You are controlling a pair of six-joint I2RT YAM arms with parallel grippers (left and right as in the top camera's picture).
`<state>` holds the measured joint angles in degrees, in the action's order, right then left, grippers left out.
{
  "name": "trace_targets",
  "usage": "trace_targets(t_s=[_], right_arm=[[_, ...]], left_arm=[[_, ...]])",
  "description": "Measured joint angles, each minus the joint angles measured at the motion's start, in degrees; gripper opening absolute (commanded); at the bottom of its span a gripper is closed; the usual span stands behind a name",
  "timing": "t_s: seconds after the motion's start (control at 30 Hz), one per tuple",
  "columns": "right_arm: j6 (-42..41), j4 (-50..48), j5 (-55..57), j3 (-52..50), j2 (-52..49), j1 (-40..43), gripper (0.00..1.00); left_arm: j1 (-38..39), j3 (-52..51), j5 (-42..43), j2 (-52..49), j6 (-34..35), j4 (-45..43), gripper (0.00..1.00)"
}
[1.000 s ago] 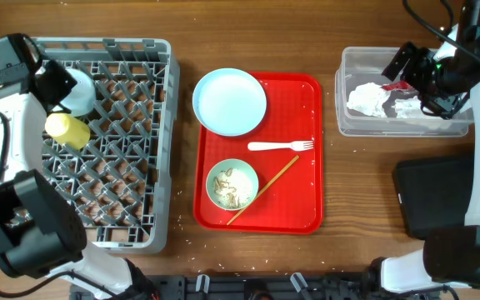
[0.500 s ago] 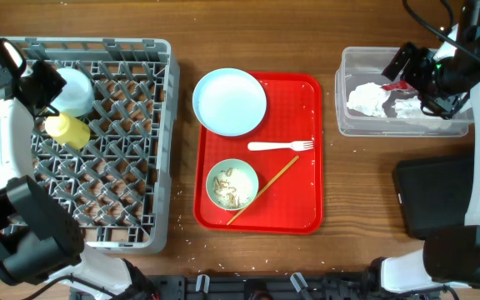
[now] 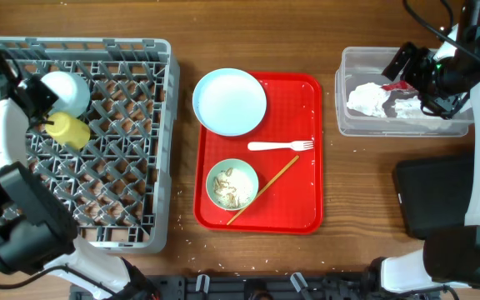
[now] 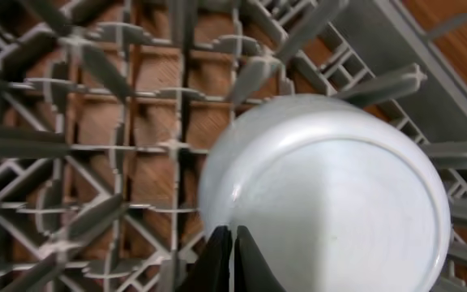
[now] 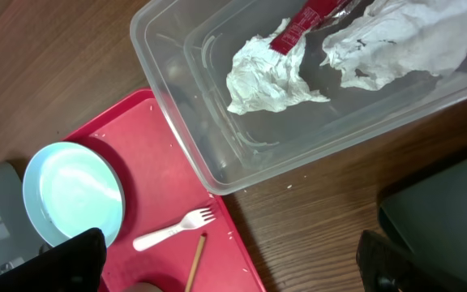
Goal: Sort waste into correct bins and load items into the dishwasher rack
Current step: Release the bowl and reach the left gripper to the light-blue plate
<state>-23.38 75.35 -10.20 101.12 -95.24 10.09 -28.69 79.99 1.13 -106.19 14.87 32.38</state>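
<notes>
Left wrist | my left gripper [image 4: 232,239] pressed together at 7 o'clock edge of upturned white bowl [image 4: 331,195], sitting inside dishwasher rack [image 4: 96,148] | my right gripper [image 5: 230,258] spread wide, clear tub [image 5: 177,113] with napkins [image 5: 270,77] at 1 o'clock

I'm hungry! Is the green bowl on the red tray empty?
Not empty. The green bowl has beige crumbs scattered inside it.

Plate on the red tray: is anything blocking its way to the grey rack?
Nothing visible. Only bare table lies between the plate and the rack. Inside, a bowl and a yellow cup sit near the middle; the nearer slots look free.
</notes>
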Motion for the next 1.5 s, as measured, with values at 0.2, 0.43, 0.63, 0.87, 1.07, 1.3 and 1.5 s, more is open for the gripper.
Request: trace_targets(t_s=[0.2,0.43,0.63,0.87,1.07,1.3,1.5], right_arm=[[0.0,0.0,0.0,0.0,0.0,0.0,1.00],[0.0,0.0,0.0,0.0,0.0,0.0,1.00],[0.0,0.0,0.0,0.0,0.0,0.0,1.00],[0.0,0.0,0.0,0.0,0.0,0.0,1.00],[0.0,0.0,0.0,0.0,0.0,0.0,1.00],[0.0,0.0,0.0,0.0,0.0,0.0,1.00],[0.0,0.0,0.0,0.0,0.0,0.0,1.00]], left_arm=[[-0.3,-0.1,6.4,17.4,6.8,-1.7,0.69],[11.2,-0.1,30.9,26.1,9.7,3.3,0.99],[40.3,-0.1,32.5,16.9,2.9,2.1,0.86],[63.6,-0.1,-1.4,-1.2,-2.2,-8.5,0.80],[64.8,-0.1,-8.5,-9.1,-4.8,-13.4,0.66],[64.9,-0.1,-9.1,-14.6,-5.2,-13.4,0.38],[65.3,-0.1,-10.1,-14.8,-5.6,-13.6,0.04]])
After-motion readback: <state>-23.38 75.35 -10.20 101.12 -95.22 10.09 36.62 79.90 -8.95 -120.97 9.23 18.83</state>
